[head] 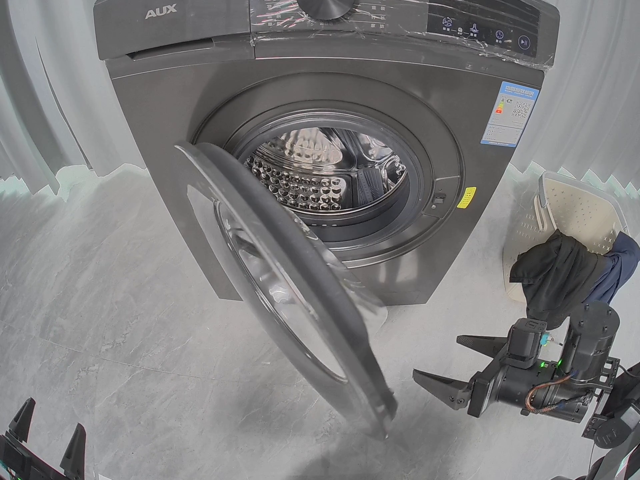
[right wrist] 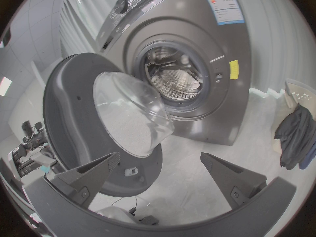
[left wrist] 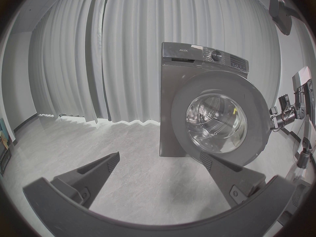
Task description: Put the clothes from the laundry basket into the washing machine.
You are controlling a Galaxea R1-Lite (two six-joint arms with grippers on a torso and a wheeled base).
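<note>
The pale grey tiled floor point(head: 100, 301) is being used as the carrying surface for everything here. At its far edge, against the pleated white curtain point(head: 40, 68), a dark grey front-loading washing machine point(head: 167, 101) is being kept with its mouth facing the robot. Its round glass-bowled door point(head: 287, 281) is being held swung wide toward the robot's left, apparently so that the steel perforated drum point(head: 313, 175) is being left free for loading; no clothing is being shown inside it. Toward the floor's right edge, just beside the machine's right corner, a cream perforated plastic laundry basket point(head: 580, 208) is being stood within the right arm's reach. A black garment point(head: 557, 275) is being draped over the basket's near rim, its long axis running from the rim down toward the floor and its loose end pointing at the robot, which is judged to be offering an easy pinch. A dark blue garment point(head: 623, 261) is being tucked just beside it, touching it. The right gripper point(head: 438, 356) is being held low and near the black garment with its fingers spread wide, nothing being gripped, pointing toward the door. The left gripper point(head: 53, 416) is being parked at the floor's near left corner, likewise spread wide and holding nothing, well apart from the clothes.
</note>
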